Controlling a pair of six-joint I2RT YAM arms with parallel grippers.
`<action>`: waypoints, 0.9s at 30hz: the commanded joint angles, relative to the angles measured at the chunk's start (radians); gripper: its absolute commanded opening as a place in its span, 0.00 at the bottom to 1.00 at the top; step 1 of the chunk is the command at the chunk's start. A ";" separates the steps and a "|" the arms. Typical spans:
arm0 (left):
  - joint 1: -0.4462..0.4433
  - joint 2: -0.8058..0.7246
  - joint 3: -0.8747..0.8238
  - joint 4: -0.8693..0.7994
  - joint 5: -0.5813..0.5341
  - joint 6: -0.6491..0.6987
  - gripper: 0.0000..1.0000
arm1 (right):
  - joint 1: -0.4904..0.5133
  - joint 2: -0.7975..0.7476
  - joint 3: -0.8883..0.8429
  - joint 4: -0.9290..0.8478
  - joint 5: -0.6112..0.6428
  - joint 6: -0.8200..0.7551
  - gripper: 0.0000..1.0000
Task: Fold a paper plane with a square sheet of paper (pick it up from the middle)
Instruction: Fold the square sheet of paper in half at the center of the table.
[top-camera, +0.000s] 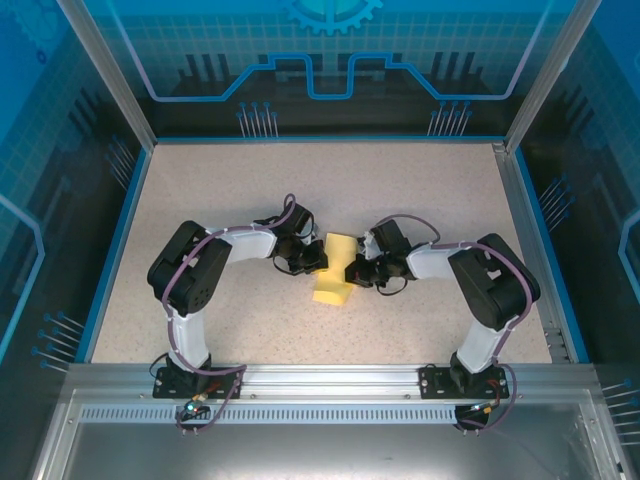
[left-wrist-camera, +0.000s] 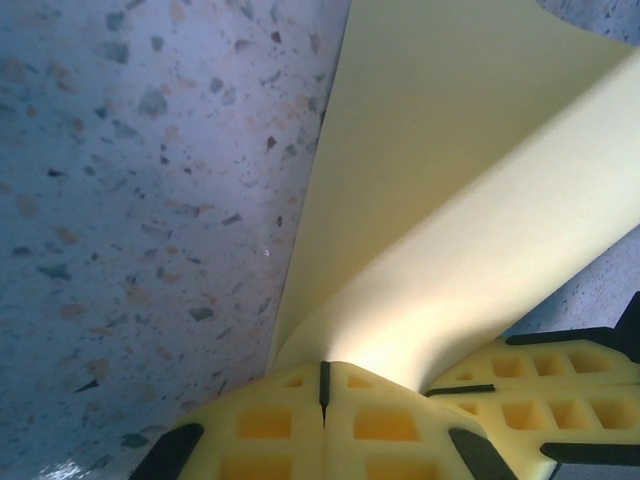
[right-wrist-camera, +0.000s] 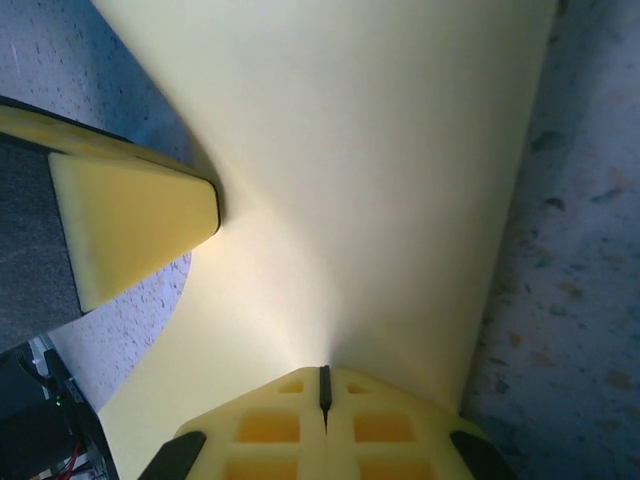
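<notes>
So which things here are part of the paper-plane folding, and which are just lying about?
In the job: thin yellow paper sheet; left arm and right arm, jaws shut on that sheet.
Just surroundings: speckled beige table top; silver metal rail; blue-lit enclosure walls.

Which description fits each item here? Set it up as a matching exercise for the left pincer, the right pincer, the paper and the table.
Column one:
1 left pincer
2 right pincer
3 paper
4 table

Column two:
A speckled beige
B yellow, curved between both pincers
C shut on the paper's right side
D shut on the paper's left side

Pairs: 1-D, 2-C, 3-B, 4-A
</notes>
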 joint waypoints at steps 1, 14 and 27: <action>0.007 0.048 -0.012 -0.070 -0.042 0.020 0.00 | 0.000 -0.059 -0.019 0.008 -0.032 -0.018 0.05; 0.008 0.042 -0.019 -0.070 -0.050 0.020 0.00 | 0.057 -0.001 -0.044 0.055 -0.056 -0.020 0.07; 0.007 0.041 -0.026 -0.069 -0.054 0.022 0.00 | 0.043 -0.032 0.010 -0.066 -0.080 -0.096 0.06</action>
